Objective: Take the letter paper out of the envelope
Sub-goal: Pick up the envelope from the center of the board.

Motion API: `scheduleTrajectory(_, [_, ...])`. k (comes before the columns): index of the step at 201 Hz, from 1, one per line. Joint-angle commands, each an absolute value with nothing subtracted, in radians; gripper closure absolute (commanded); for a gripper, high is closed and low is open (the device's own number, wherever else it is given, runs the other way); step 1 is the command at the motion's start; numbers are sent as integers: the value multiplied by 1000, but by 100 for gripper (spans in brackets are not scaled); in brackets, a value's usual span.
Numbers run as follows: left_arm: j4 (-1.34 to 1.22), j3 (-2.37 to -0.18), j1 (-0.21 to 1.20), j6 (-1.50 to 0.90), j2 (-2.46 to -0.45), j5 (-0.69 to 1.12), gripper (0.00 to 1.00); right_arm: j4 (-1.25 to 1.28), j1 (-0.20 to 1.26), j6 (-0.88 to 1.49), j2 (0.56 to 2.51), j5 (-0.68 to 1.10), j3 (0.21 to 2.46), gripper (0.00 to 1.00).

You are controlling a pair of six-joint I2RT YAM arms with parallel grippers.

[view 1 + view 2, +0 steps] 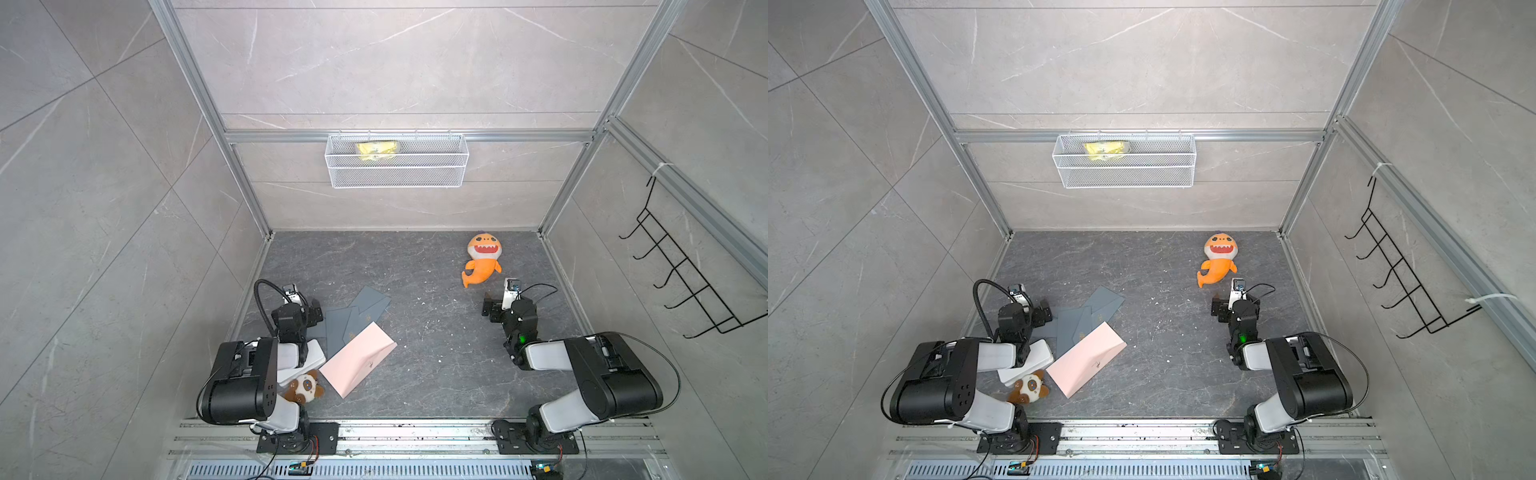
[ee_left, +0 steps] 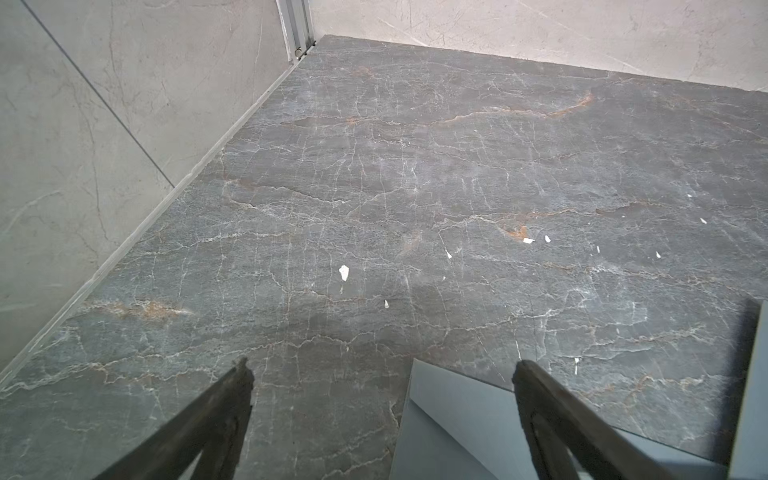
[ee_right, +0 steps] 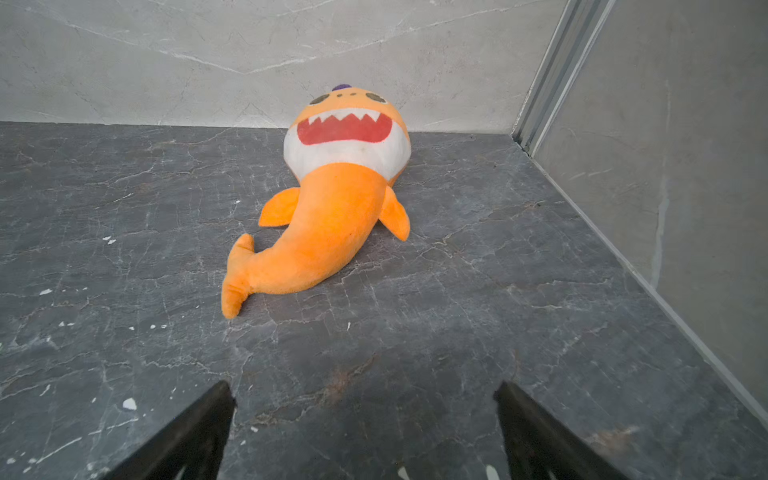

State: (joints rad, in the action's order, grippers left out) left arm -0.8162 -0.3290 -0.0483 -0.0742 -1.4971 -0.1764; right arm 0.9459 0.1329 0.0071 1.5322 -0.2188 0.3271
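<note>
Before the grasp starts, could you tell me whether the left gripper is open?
Open: on the left gripper, the jaws stand wide apart, holding nothing.

The pink sheet is smooth, matt paper. The grey-blue envelopes partly under it are matt paper too, with crisp folds and small gold-looking marks. The tabletop beneath the sheet looks like dark veined stone, matt and flecked with white chips. Near the sheet lies a bear plush of short fuzzy cloth. Well apart from the sheet lies a shark plush of soft orange and white pile. The walls look like pale stone tile with a faint sheen, framed by brushed metal rails. Far behind the sheet hangs a white-coated wire mesh basket. The arm housings are glossy black plastic.
</note>
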Motion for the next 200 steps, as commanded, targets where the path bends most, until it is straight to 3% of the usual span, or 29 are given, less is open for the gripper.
scheduleTrajectory(1, [-861, -347, -46, -46, -1496, -175, 0, 946, 131, 10, 1530, -207, 339, 0])
scheduleTrajectory(128, [-871, -344, -45, -47, -1491, -169, 0, 963, 133, 8, 1519, -214, 330, 0])
scheduleTrajectory(167, [-537, -469, -37, -41, -1342, -193, 0, 836, 150, 11, 1334, -289, 314, 0])
scheduleTrajectory(200, [-450, -553, 17, 0, -1219, -273, 0, 626, 189, -13, 1104, -391, 448, 0])
